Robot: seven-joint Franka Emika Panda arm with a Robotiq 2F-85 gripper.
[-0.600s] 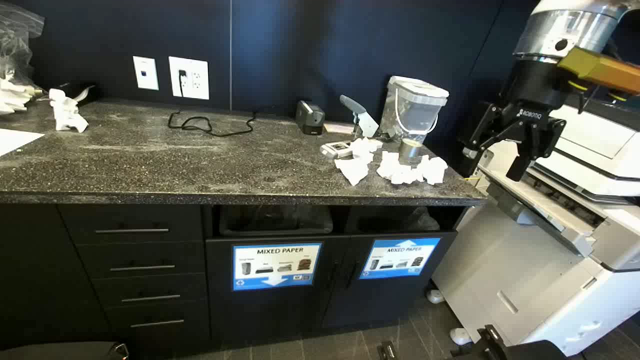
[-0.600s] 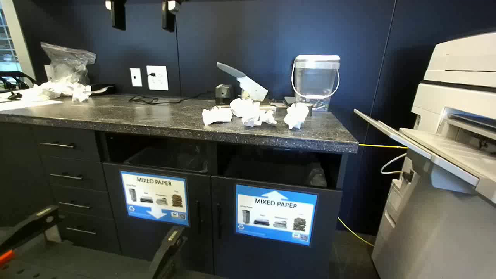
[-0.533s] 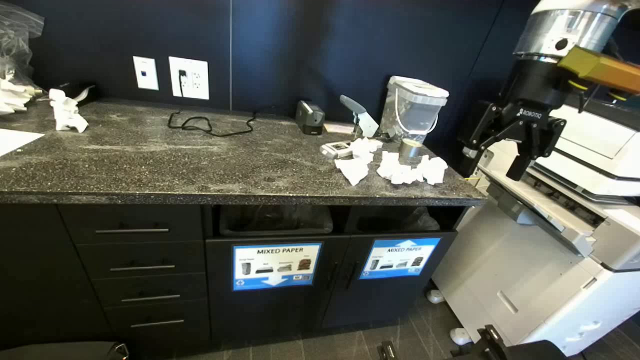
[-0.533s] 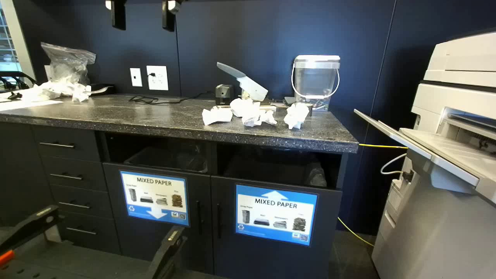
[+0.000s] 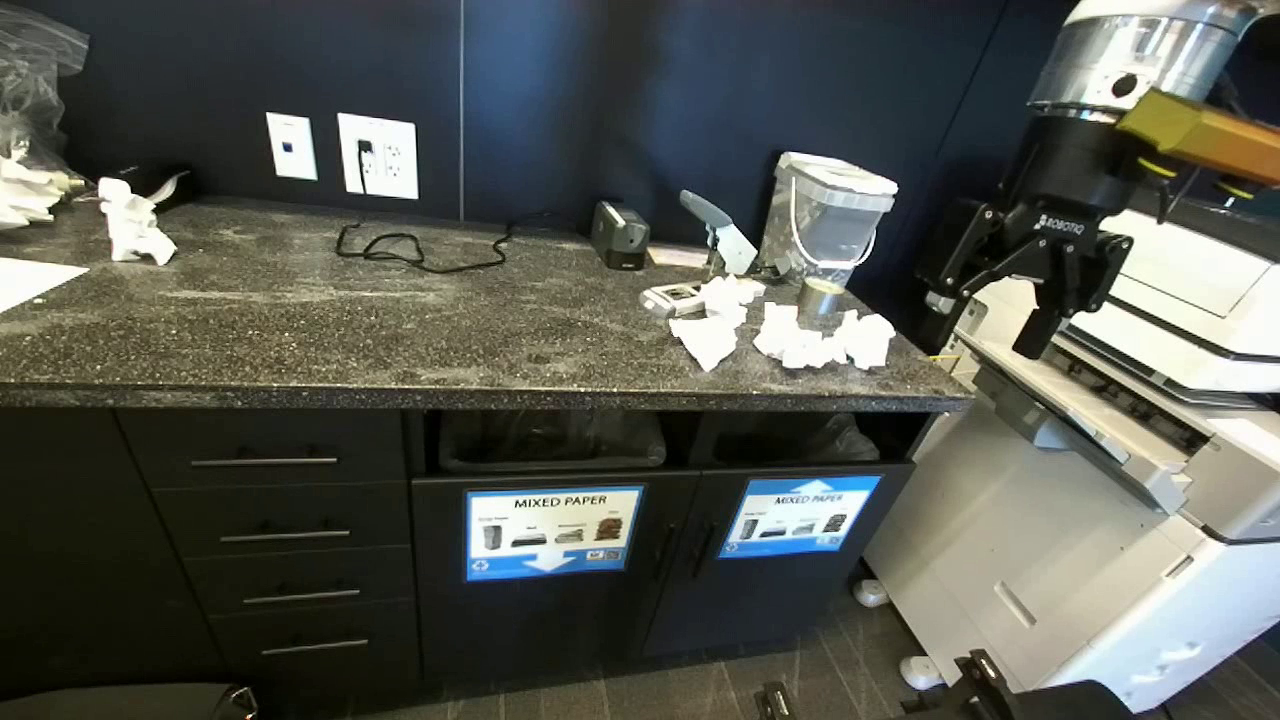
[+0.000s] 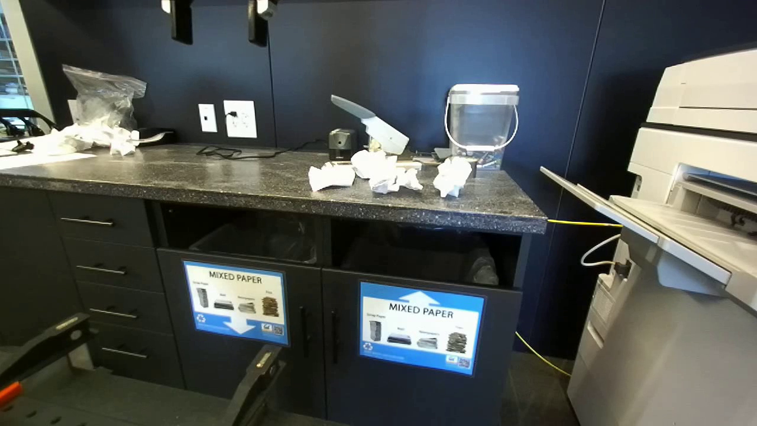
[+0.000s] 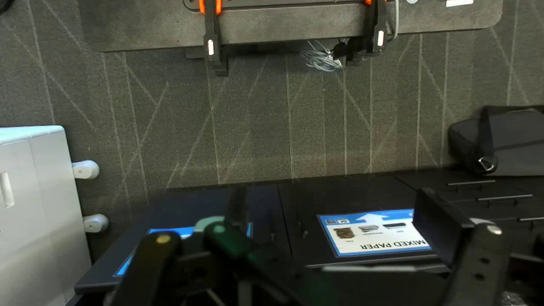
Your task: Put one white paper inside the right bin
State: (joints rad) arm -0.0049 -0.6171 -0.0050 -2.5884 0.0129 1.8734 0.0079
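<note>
We logged the gripper (image 5: 987, 325) with jaws spread apart in both exterior views, and crumpled white paper wads (image 6: 385, 176) lying on the counter (image 5: 400, 325), several above the right bin (image 6: 414, 254).

Worktop (image 5: 400, 330): dark, speckled. Near right: a cluster of white paper wads (image 5: 865, 340), small cylinder (image 5: 820, 298) just behind. Far right: clear lidded bucket (image 5: 826, 220), upright. Left of bucket, along far side: black sharpener (image 5: 620, 237). Further left: loose black cord (image 5: 470, 268). Left end: flat white sheet (image 5: 35, 280), another wad (image 5: 137, 226) beyond it, clear bag (image 6: 106, 97) at far left, base hidden.
</note>
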